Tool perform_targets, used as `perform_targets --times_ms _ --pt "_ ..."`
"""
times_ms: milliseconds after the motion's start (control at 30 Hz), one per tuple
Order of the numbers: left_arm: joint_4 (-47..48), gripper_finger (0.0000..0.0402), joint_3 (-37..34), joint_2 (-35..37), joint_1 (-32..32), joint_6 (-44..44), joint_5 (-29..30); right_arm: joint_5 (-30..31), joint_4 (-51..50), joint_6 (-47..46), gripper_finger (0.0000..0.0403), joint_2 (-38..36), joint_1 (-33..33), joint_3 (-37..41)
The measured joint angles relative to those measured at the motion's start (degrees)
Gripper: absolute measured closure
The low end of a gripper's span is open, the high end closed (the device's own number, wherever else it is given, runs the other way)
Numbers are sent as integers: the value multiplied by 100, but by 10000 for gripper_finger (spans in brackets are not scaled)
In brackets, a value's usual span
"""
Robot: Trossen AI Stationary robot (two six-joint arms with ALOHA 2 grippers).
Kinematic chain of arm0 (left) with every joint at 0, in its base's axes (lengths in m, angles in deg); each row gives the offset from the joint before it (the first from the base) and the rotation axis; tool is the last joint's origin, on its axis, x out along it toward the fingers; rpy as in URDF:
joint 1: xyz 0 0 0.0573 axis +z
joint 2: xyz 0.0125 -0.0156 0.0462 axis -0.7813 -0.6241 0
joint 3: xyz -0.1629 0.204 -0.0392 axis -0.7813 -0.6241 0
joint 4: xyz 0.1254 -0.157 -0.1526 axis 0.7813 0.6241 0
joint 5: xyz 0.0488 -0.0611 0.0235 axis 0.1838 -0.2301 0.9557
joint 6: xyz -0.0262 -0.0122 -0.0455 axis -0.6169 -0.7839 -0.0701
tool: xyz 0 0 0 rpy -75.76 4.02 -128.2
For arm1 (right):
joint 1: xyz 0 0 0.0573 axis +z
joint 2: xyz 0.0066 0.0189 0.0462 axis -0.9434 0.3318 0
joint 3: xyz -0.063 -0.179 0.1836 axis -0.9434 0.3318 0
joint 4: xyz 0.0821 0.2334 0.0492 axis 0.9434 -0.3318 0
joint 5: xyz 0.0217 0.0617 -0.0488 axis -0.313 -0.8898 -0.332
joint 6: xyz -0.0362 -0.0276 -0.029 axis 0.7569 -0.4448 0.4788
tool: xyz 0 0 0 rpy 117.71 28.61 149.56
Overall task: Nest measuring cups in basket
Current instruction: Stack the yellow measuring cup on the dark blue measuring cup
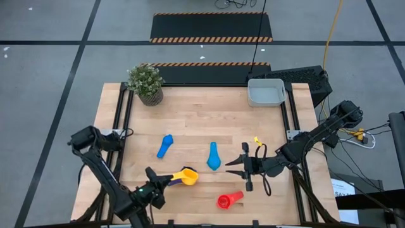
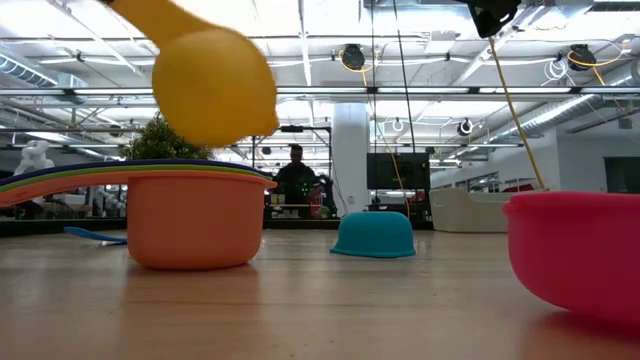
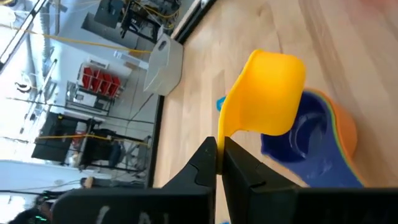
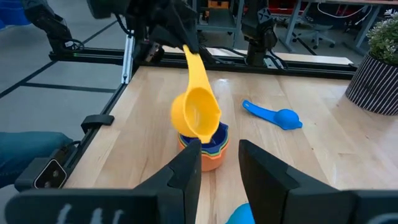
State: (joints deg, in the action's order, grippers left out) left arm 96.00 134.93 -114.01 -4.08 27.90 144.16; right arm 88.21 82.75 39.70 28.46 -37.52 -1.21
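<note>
While the left gripper pinched the flat handle of the yellow plastic measuring cup between its pressed-together fingers, the bowl of that cup hung tilted just above the stack of nested cups. The stack, an orange cup outermost with green and dark blue rims showing inside it, stood on the wooden table directly beneath the yellow bowl, as the low view confirmed.

The relation that mattered was this: the yellow cup's long axis ran from the fingers out toward the stack, handle at the gripper and bowl at the far end, its mouth tipped sideways, not yet facing up. To nest it, I judged the bowl would have to be levelled and lowered into the dark blue cup.

Relative to the stack, the right gripper waited well apart, its fingers spread and empty, pointing toward the stack. The left arm was clearly the nearer one.

Near the stack lay a red cup with its mouth up, a light blue cup between the stack and the right gripper, and another blue cup further back. The light-grey rectangular basket sat well away from the stack at the table's far corner, seemingly empty, with a potted green plant at the other far corner.
</note>
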Motion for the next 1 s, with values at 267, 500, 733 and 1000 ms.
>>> perform_targets --times_ms 267,500,733,1000 --pt "258 382 0 -234 22 -44 -99 0 4 1 303 0 0 0" --pt "274 389 -2 -264 66 2 -86 0 4 2 303 0 0 0" --pt "437 383 -2 -264 70 -39 -162 0 4 2 303 0 0 0" --pt "428 357 -2 -262 164 -57 -806 0 4 2 303 0 0 0"
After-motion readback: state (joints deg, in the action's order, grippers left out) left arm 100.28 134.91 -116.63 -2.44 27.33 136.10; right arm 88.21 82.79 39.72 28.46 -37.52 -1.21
